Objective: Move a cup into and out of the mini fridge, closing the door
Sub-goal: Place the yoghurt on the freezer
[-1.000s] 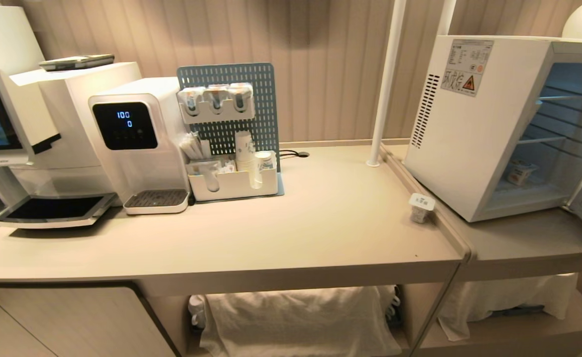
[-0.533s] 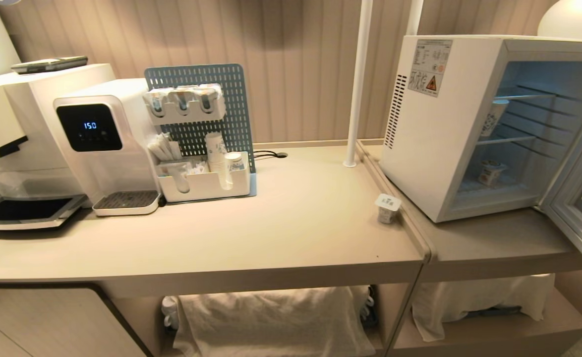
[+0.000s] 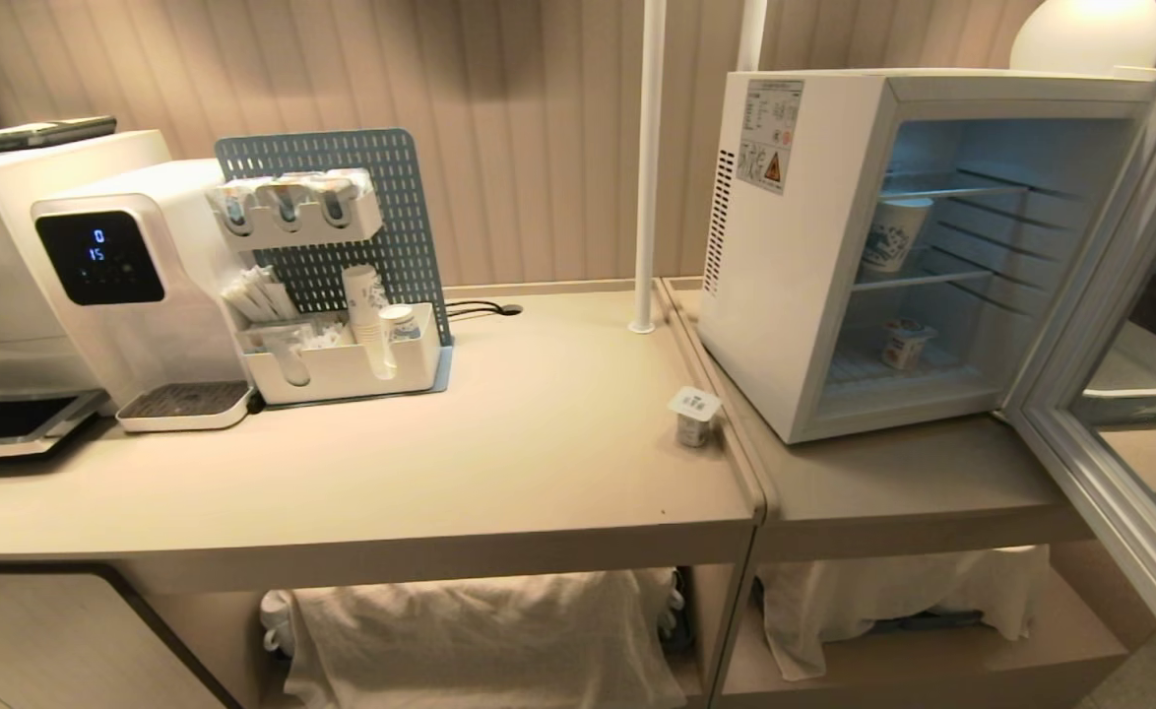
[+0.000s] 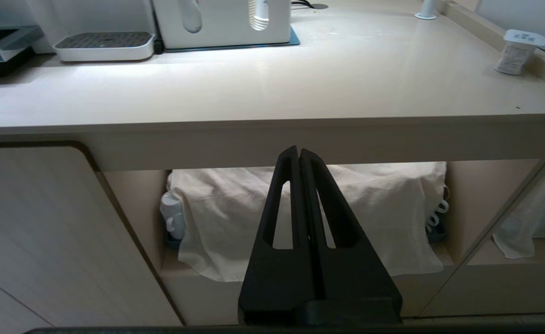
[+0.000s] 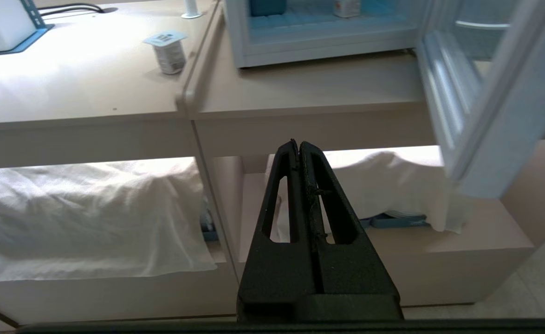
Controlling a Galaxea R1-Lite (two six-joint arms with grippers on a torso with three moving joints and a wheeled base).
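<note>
I have both claws pressed together and holding nothing: the left gripper [image 4: 299, 150], a matte black wedge with two long slots, sits low at the centre of its view, below the counter's edge and in front of a crumpled white cloth [image 4: 300, 218] on the open shelf. The right gripper [image 5: 299, 144], same shape, hangs low in its view right of the seam where the two counters meet. Neither arm shows in the head view. Outward from there, the smooth beige counter [image 3: 499, 453] carries a small foil-topped yogurt pot [image 3: 693, 417] near its right edge. Right of centre stands the boxy white mini fridge [image 3: 785, 295], slotted vents and a warning sticker on its side, its framed glass door [image 3: 1100, 374] swung wide at the frame's right. Inside, a printed paper cup [image 3: 893, 234] stands on the lower wire shelf and a small pot [image 3: 905, 343] on the floor below. At upper left sit a glossy white water dispenser [image 3: 135, 295] and a blue perforated rack [image 3: 342, 246].
</note>
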